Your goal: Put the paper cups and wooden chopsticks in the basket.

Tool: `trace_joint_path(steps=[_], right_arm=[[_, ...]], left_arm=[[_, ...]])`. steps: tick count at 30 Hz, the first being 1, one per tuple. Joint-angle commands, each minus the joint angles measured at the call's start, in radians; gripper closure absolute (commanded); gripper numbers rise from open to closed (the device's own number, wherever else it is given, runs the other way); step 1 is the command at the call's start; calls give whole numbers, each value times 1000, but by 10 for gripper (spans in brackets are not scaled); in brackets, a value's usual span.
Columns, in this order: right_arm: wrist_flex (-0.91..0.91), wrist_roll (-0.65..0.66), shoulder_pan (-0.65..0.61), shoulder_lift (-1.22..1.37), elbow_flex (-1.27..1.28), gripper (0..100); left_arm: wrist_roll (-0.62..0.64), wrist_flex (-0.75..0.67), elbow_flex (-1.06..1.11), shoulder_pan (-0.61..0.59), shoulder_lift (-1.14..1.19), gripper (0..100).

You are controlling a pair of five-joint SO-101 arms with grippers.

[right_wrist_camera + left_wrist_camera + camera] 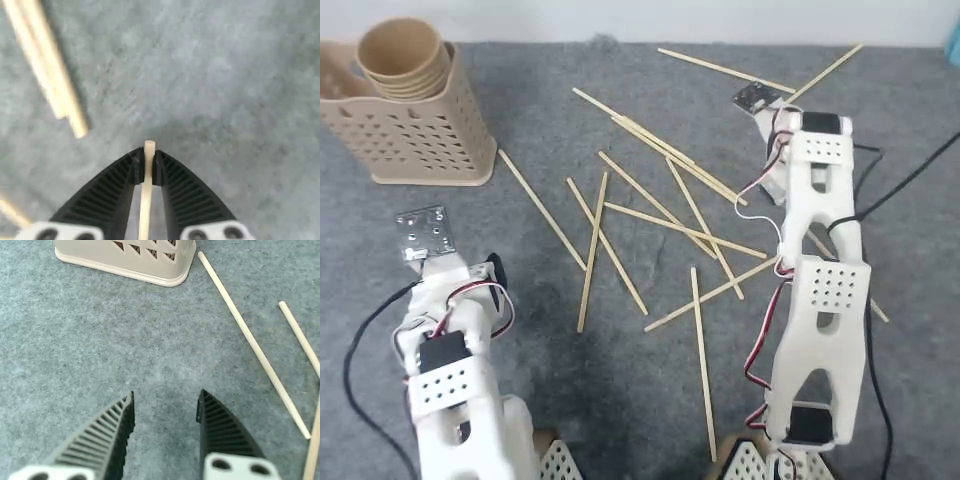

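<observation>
Right wrist view: right gripper [148, 156] pinches one wooden chopstick [145, 205].
Its jaws press on the stick, whose tip pokes just past them. Left gripper [166, 395] hangs half open over the grey mat [90, 340], holding nothing. Basket [420, 135] with stacked paper cups [405, 55] sits at ten o'clock; loose chopsticks [593, 255] lie around centre.
</observation>
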Motion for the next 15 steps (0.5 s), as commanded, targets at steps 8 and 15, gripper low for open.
trace_joint_path(steps=[8, 15], right_arm=[[280, -95, -7, -73, -552, 991], [277, -410, 19, -145, -704, 991]], left_arm=[[-9, -20, -12, -3, -21, 802], [-9, -20, -12, -3, -21, 802]])
